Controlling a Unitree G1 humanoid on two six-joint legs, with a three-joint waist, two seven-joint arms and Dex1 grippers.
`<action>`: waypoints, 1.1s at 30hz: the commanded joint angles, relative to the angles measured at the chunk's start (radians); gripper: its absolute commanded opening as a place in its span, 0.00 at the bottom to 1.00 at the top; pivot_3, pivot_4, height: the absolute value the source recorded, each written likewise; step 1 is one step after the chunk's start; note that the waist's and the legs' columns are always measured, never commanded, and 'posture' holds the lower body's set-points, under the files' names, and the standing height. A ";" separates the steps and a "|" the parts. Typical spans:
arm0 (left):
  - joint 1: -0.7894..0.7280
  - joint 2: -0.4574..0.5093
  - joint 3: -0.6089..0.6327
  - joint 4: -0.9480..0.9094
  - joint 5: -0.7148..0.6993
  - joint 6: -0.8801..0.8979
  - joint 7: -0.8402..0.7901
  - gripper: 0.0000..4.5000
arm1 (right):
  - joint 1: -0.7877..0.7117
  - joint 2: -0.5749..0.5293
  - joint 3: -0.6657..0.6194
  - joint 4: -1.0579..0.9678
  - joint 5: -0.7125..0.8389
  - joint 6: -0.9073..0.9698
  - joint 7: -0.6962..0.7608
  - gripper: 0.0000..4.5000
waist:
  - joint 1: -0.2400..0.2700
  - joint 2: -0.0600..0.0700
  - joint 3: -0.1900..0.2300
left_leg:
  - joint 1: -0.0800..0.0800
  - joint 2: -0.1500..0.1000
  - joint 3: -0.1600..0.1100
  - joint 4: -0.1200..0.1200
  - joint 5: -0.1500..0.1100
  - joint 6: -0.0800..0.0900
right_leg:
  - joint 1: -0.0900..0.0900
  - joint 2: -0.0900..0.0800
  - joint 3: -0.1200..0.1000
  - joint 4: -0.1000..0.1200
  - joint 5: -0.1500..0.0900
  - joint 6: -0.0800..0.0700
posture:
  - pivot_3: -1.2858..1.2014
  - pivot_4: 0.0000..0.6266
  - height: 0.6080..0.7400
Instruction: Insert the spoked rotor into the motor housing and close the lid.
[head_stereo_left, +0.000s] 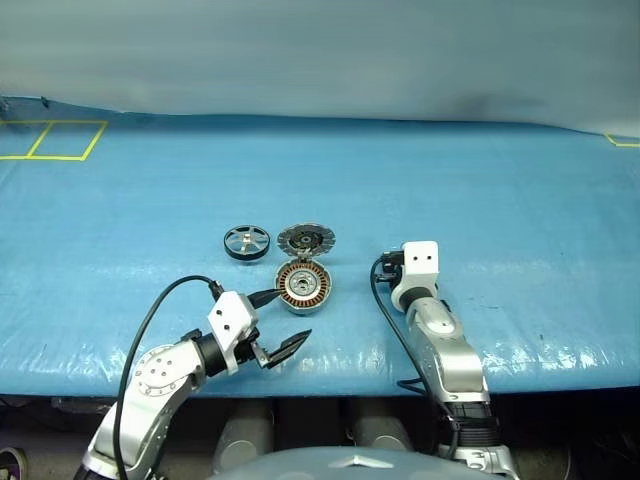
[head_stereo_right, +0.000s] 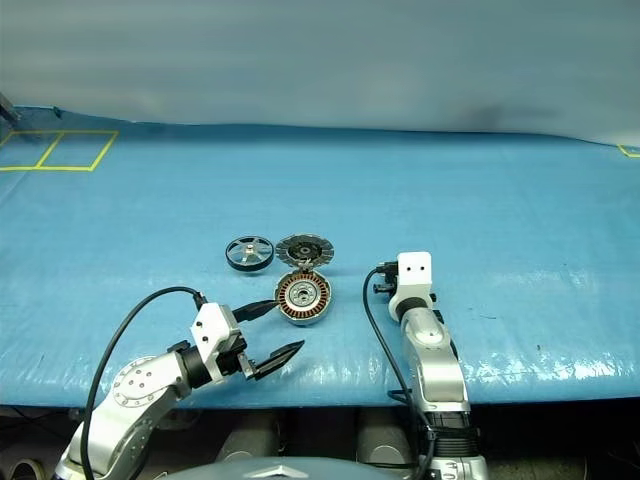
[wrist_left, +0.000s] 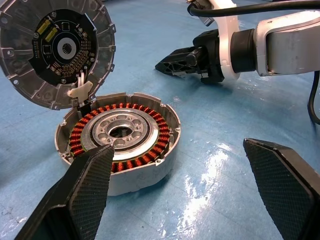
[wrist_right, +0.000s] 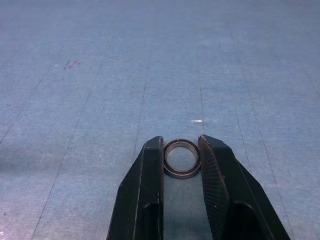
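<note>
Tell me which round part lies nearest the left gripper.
The motor housing, the cup with copper windings; the left gripper flanks it, while lid and spoked rotor lie beyond.

We are viewing an evenly, brightly lit scene: overhead light is glaring off the blue cover (head_stereo_left: 480, 200) along its near edge and beside the motor housing (wrist_left: 120, 142), while the left gripper's fingers (wrist_left: 85, 195) are showing sharply.

No readable text, label or brand stands anywhere. On the blue sheet (wrist_right: 100, 100), a faint red scribble (wrist_right: 72, 64) is too small to make out.
</note>
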 joint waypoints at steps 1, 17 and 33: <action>-0.003 -0.004 -0.002 -0.028 -0.002 -0.018 0.000 1.00 | 0.020 -0.025 0.044 -0.084 0.000 0.061 0.036 0.15 | 0.000 0.000 0.000 | 0.000 0.000 0.000 0.000 0.000 0.000 | 0.000 0.000 0.000 0.000 0.000 0.000 | 0.52 0.24 1.00; 0.032 -0.004 0.023 -0.038 0.015 -0.041 0.029 1.00 | -0.071 -0.449 0.235 -0.586 0.127 0.465 0.436 0.15 | 0.000 0.001 0.001 | -0.001 0.000 -0.001 0.002 0.000 0.000 | 0.000 0.000 -0.001 0.000 0.000 0.000 | 0.52 0.24 1.00; 0.083 -0.044 0.033 -0.024 0.059 -0.141 0.105 1.00 | -0.200 -0.241 0.361 -0.292 0.162 0.257 0.440 0.15 | 0.006 0.000 0.002 | -0.002 0.000 -0.001 0.002 0.000 0.000 | -0.001 -0.001 -0.001 -0.001 0.000 0.001 | 0.52 0.24 1.00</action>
